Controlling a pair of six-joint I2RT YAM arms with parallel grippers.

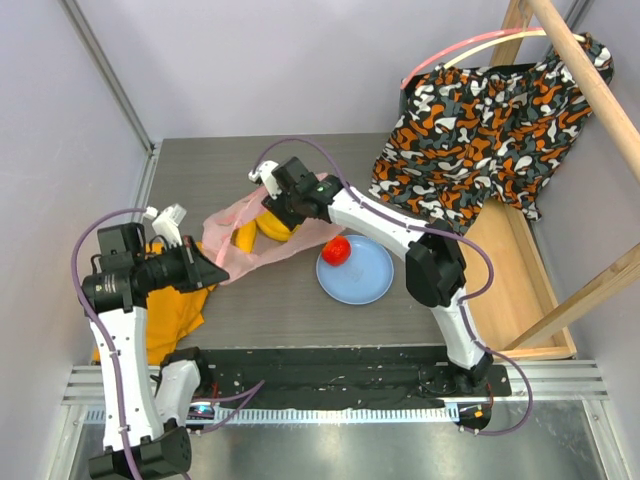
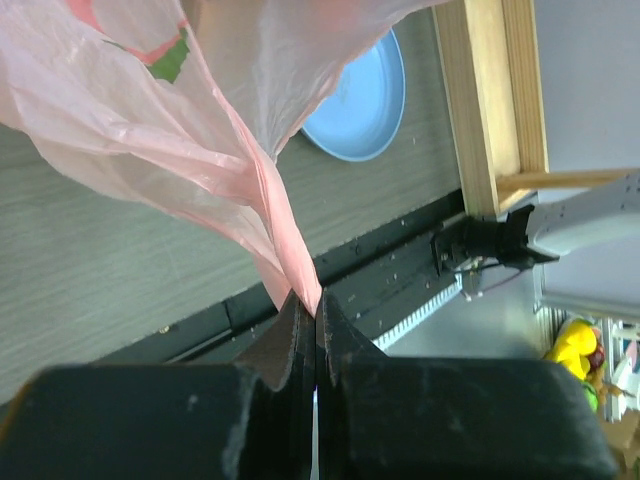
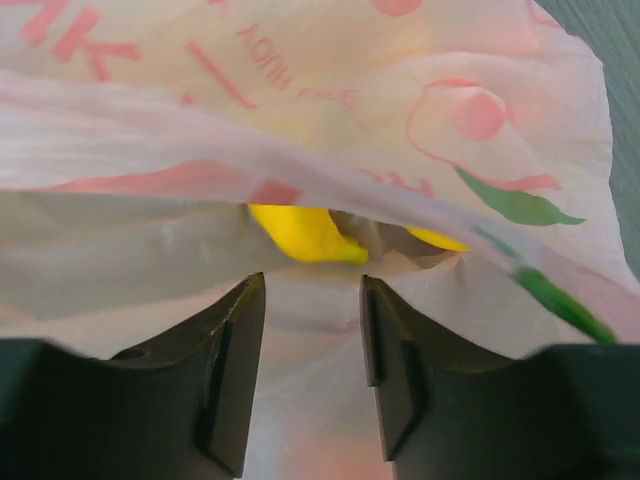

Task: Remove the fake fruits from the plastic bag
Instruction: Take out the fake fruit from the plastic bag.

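One plastic bag lies on the table, and both grippers are at it. The left gripper has its two fingers pressed flat together on a gathered corner of the pink film. That pinched strand rises from between the fingertips and fans out into the body of the bag beyond them.

The right gripper faces the bag's mouth from the other side. Its two fingers stand partly apart with a narrow gap, and nothing is pinched between them. Pink film lies under the gap and spreads past both tips.

Just beyond the right fingertips, inside the bag, sits the yellow banana bunch. A second yellow patch shows a little to the right of it under a fold. Whether that patch is the same bunch or another fruit cannot be told.

One fruit is out of the bag. The red fruit rests on the far-left part of the single light-blue plate, off to the side of the right fingers and clear of the film. That makes two fruits countable, one in the bag and one on the plate.

One orange cloth lies beneath the left arm, behind its fingers. One orange-black-white patterned fabric hangs well away from both grippers.
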